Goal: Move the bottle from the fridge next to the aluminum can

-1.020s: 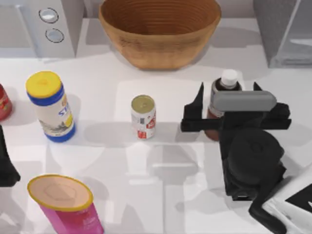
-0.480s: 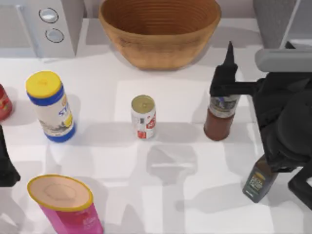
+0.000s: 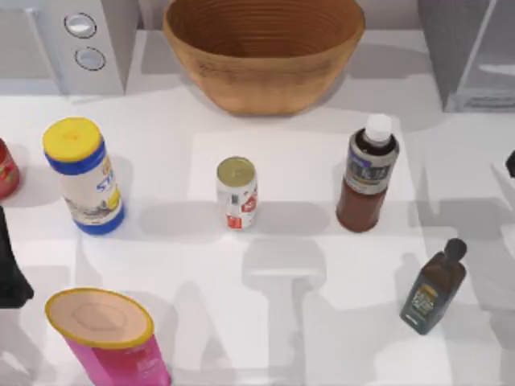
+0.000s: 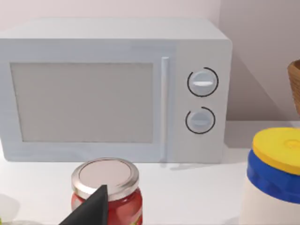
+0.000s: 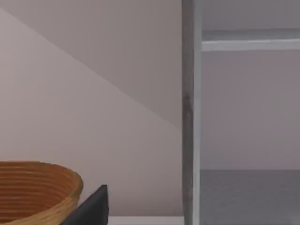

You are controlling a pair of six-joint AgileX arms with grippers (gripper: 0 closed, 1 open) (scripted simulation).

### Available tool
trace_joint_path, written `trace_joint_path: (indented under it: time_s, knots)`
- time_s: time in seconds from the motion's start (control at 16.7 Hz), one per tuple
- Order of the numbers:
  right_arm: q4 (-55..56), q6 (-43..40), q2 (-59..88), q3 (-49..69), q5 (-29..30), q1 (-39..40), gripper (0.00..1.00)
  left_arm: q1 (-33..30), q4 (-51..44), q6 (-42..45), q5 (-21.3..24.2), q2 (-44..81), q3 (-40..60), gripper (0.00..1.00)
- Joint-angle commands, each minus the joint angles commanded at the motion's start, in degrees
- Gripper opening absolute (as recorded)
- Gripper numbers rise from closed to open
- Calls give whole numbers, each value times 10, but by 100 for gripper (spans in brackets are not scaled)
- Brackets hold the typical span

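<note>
Blue "ST" on yellow-lidded canister (image 3: 84, 174), other labels illegible

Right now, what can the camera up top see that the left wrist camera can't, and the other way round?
Top camera alone: the bottle standing on the table right of the can, the small dark bottle, and the pink tub.

Left wrist camera alone: the microwave's whole front, with its door.

Both: the microwave's two knobs, the jar with the yellow lid, the red jar and the wooden bowl.

Left arm (image 3: 10, 269) at left edge
</note>
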Motion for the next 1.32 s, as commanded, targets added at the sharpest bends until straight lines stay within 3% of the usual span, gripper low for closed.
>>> trace_joint_path:
  time_s: [0.3, 0.6, 1.32]
  knots:
    - [-190, -1, -247, -88, -104, -110, 100, 0, 0, 0, 0, 0, 0, 100]
    - [-327, -1, -420, -152, -171, -184, 100, 0, 0, 0, 0, 0, 0, 100]
    - [-403, -1, -498, -143, -186, -205, 100, 0, 0, 0, 0, 0, 0, 100]
